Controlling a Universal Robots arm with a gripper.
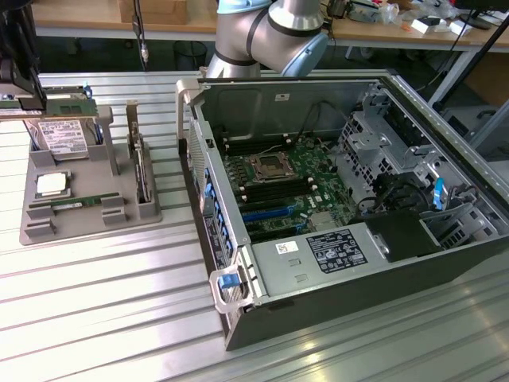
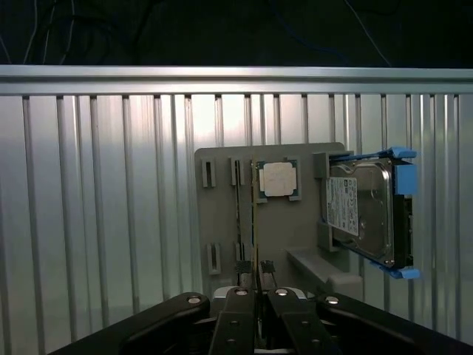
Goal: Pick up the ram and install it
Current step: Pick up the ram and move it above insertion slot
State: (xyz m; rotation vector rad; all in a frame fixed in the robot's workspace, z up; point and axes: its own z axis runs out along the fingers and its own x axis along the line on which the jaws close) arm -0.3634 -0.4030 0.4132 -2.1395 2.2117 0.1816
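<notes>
The ram (image 1: 71, 107) is gripped in the claw and hangs lengthwise high above the parts tray, over the small holders by the processor, clear of both. In the wrist view it is edge-on, a thin line pinched between the two dark fingers (image 2: 240, 299). The ribbed metal table (image 1: 103, 302) carries everything. On the exterior view's right lies the open computer case (image 1: 334, 314). Its motherboard (image 1: 286, 179) faces up, with long black slots on both sides of the processor socket. The grey arm (image 1: 270, 36) rises behind the case's rear corner. The gripper (image 1: 32, 99) is at the exterior view's far left, well apart from the case, its fingers closed to a narrow gap with the stick clamped in it. Below it sits the grey tray (image 1: 79, 231), beside the case and apart from it. The hard drive (image 1: 60, 135) leans in the tray's rear holder on blue rails. A taller green expansion card (image 1: 140, 171) stands on edge in the slot nearest the case. The square silver processor (image 1: 51, 185) lies flat in its recess near the tray's middle. Just in front of it, a second green stick (image 1: 75, 202) rests on edge between two small holders.
</notes>
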